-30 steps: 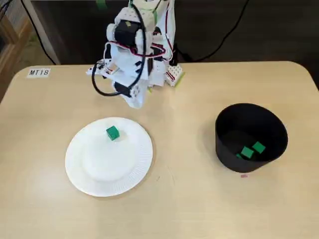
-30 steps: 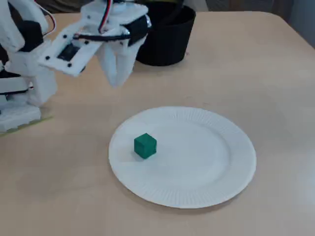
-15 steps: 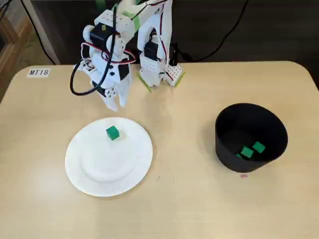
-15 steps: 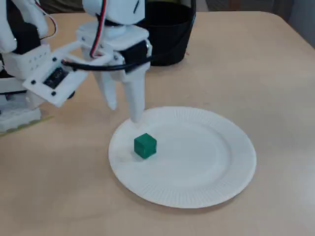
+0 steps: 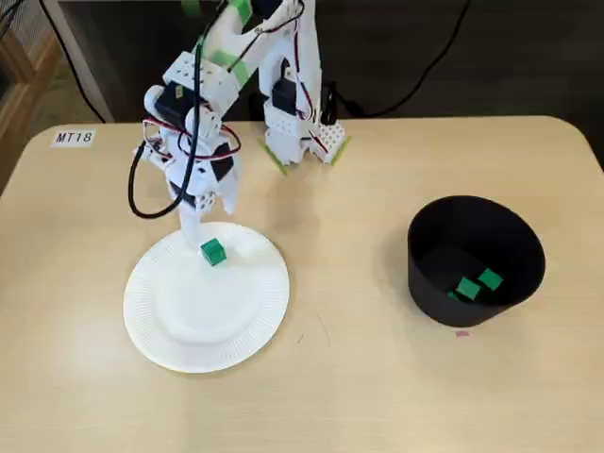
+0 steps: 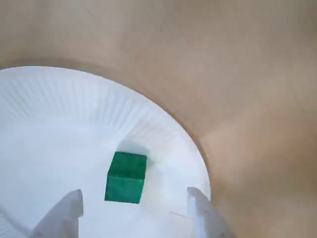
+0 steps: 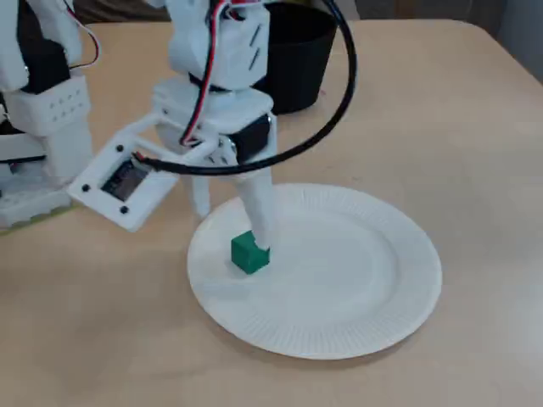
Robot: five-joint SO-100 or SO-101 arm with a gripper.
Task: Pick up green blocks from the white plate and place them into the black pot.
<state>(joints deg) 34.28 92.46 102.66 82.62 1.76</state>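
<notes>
Three green blocks (image 5: 213, 252) (image 5: 467, 288) (image 5: 490, 278), one plate (image 5: 203, 326), one pot (image 5: 422, 276).

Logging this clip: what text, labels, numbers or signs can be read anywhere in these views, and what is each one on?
"MT18": on a small white label stuck to the table near its far left corner, in a fixed view.
Pink mark beside the black pot: too small to read.
White plate and pot: no print visible.
</notes>
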